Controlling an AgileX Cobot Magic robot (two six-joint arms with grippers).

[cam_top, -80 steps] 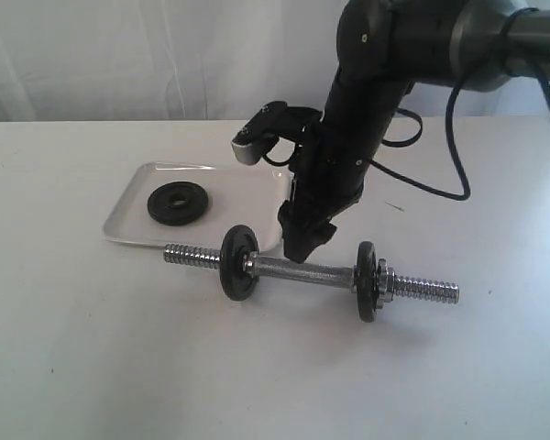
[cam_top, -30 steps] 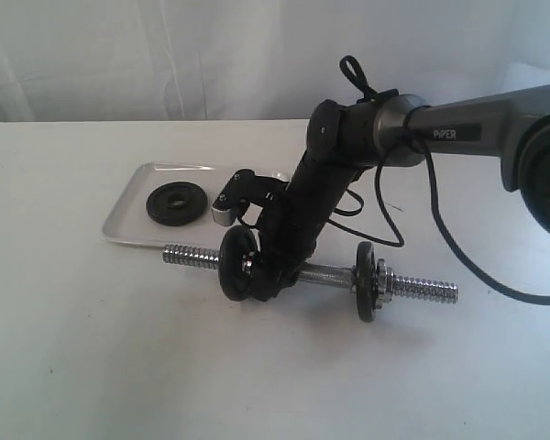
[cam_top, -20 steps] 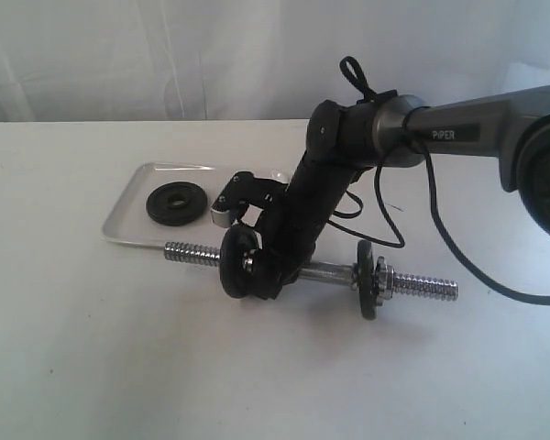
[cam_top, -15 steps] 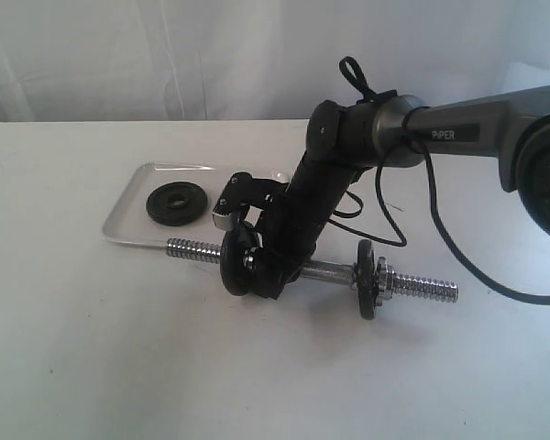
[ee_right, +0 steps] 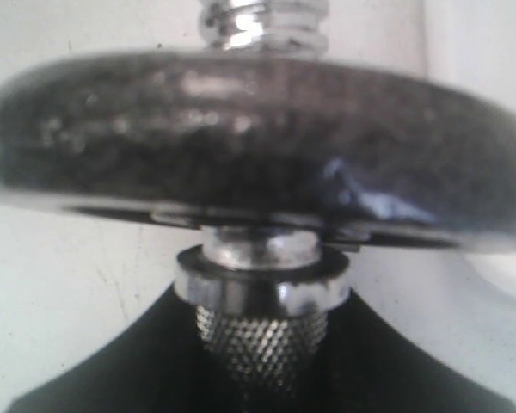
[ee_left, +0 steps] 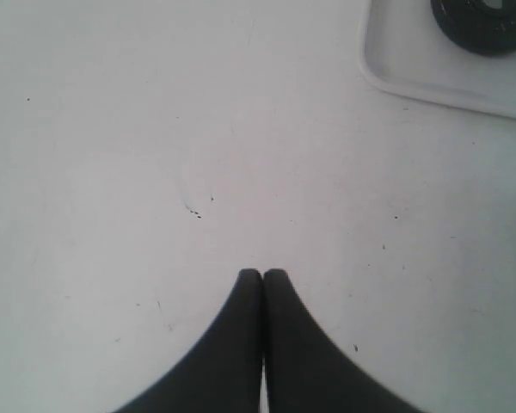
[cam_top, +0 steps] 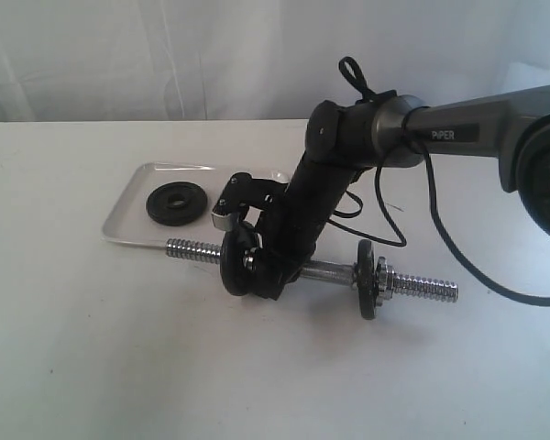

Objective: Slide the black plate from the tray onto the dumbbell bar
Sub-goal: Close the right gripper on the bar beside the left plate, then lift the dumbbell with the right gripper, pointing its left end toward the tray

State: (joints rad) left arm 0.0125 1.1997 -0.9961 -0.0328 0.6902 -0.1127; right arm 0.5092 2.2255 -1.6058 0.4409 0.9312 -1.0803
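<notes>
The black plate (cam_top: 175, 202) lies flat in the white tray (cam_top: 128, 218) at the back left. In front of the tray is the dumbbell bar (cam_top: 335, 272), with one black disc (cam_top: 236, 264) near its left end and another (cam_top: 367, 280) near its right. My right gripper (cam_top: 270, 275) is shut on the bar's knurled middle (ee_right: 262, 340), right beside the left disc (ee_right: 258, 146). My left gripper (ee_left: 263, 274) is shut and empty over bare table. A corner of the tray (ee_left: 413, 73) and part of the black plate (ee_left: 486, 26) show beyond it. The exterior view does not show the left gripper.
The white tabletop (cam_top: 119, 367) spreads out in front of the bar. A pale curtain (cam_top: 165, 55) hangs behind the table. The right arm's black cable (cam_top: 440, 229) loops down over the table to the right of the arm.
The right arm came down from above the bar and shut on its middle by the left disc. Since then the bar's left end has shifted slightly.
</notes>
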